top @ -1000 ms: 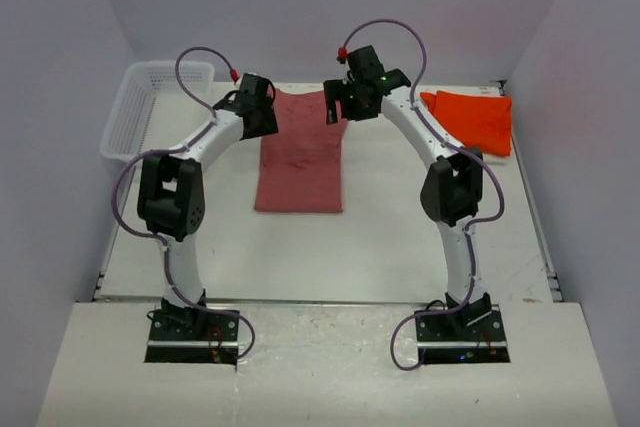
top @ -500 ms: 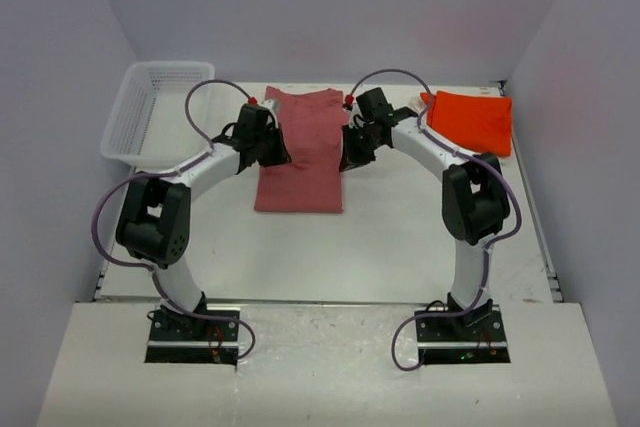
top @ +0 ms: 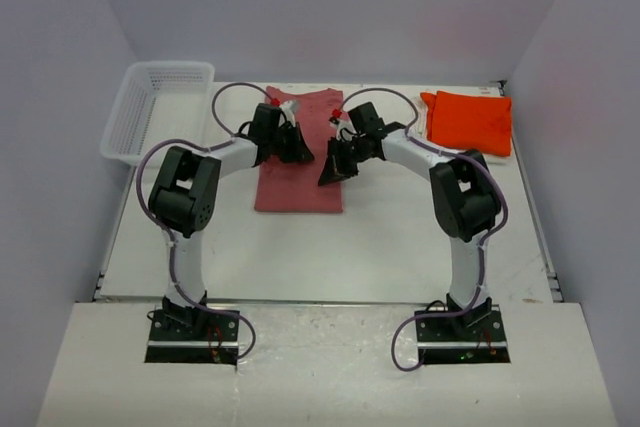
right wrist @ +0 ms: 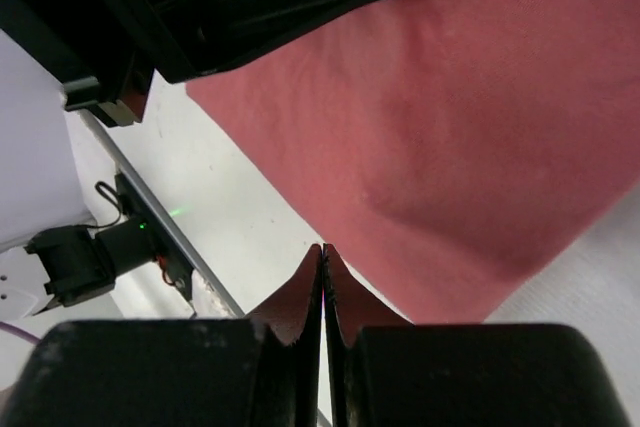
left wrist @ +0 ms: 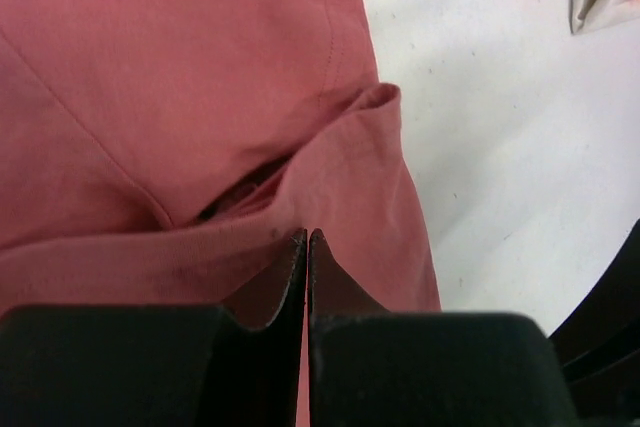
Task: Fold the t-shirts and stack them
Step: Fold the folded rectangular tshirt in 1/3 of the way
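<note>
Starting at the left, a white mesh basket (top: 150,97) sits at the far left edge of the table (top: 400,247). Beside it the left arm folds sharply at the elbow and reaches right, so the left gripper (top: 303,152) hangs low over the upper part of the dusty rose-red t-shirt (top: 298,187). In the left wrist view the left gripper (left wrist: 307,237) has its two fingers pressed flat together, with the tips just at a raised, rumpled fold of the rose-red cloth (left wrist: 180,97). Whether they touch that fold cannot be told.

The shirt lies near the middle of the table as a long narrow rectangle, folded lengthwise, its far end towards the back wall, smooth apart from that one ridge.

The right arm bends the same way and reaches left. The right gripper (top: 327,177) points down at the shirt's right edge, close to the left one. From the right wrist, the right gripper (right wrist: 322,249) is likewise closed tight, its tips over the border where red cloth (right wrist: 480,117) meets bare table.

Well apart, at the far right corner, the bright orange t-shirt (top: 470,119) lies folded into a compact block.
</note>
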Available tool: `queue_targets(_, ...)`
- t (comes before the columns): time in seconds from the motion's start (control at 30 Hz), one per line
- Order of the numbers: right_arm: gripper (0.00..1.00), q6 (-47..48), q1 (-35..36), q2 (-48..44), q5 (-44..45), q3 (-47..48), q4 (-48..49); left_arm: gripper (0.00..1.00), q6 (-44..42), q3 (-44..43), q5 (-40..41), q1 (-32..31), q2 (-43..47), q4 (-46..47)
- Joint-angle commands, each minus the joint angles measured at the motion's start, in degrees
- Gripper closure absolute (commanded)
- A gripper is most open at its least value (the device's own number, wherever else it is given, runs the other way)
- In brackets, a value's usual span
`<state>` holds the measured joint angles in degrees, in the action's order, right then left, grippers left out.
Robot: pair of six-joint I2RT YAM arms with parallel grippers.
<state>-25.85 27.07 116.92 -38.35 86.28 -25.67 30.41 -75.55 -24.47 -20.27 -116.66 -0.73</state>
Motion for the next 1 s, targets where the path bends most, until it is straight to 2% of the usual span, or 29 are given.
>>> queue_targets(0.0, 1.00, -0.8, 2.1, 2.6, 2.3, 2.4, -1.2, 1.00, -0.7, -4.4, -2.0, 0.5, -2.7, 2.2)
queue_targets(0.1, 1.00, -1.0, 4.0, 4.4, 9.8, 3.8, -5.4, 1.00, -1.4, -6.3, -0.7, 0.7, -4.7, 0.8)
queue_targets(0.33, 1.00, -6.3, 6.2, 4.8, 20.0, -2.7, -4.4, 1.00, -3.3, -8.7, -1.6, 1.2, -7.9, -2.5)
queue_targets(0.5, 1.00, -11.1, 7.0, 1.5, 28.4, -9.5, -2.6, 1.00, -1.8, -5.1, -0.7, 1.3, -6.8, -1.9)
queue_targets(0.73, 1.00, -14.8, 7.0, -4.8, 31.7, -20.7, 1.8, 1.00, -1.4, 5.3, 1.9, 0.4, -2.0, 2.0)
queue_targets(0.97, 1.00, -17.2, 7.3, -10.7, 31.9, -31.7, 6.4, 1.00, -1.9, 4.3, -0.5, -2.8, -3.7, 2.8)
